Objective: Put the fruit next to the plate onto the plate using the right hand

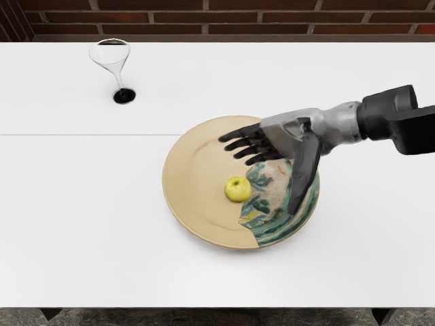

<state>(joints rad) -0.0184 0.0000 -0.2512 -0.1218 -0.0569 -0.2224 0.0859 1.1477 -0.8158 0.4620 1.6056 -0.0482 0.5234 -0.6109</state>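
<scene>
– Fruit first: where does it lie?

– On the plate [197, 170]. The yellow-green apple [238, 189] sits near the middle, right at the edge of the green painted patch that covers the plate's lower right part.

– And the right hand [275, 139]?

– It is over the plate's upper right portion, its arm [380, 119] reaching in from the right edge. The hand is wide open and grips nothing. The dark fingers [241, 142] stretch out leftward, slightly fanned, above the bare tan surface.

– The thumb?

– The thumb [302, 176] points down and toward the viewer, over the painted patch. Whether its tip touches the plate, I cannot tell.

– Does any part of the hand touch the apple?

– No. The apple lies below the fingers in the picture and just left of the thumb, with a clear gap on both sides.

– What else stands on the counter [81, 204]?

– A wine glass [114, 64], upright, far back on the left, well apart from the plate. A brick wall [217, 17] runs behind the counter.
</scene>
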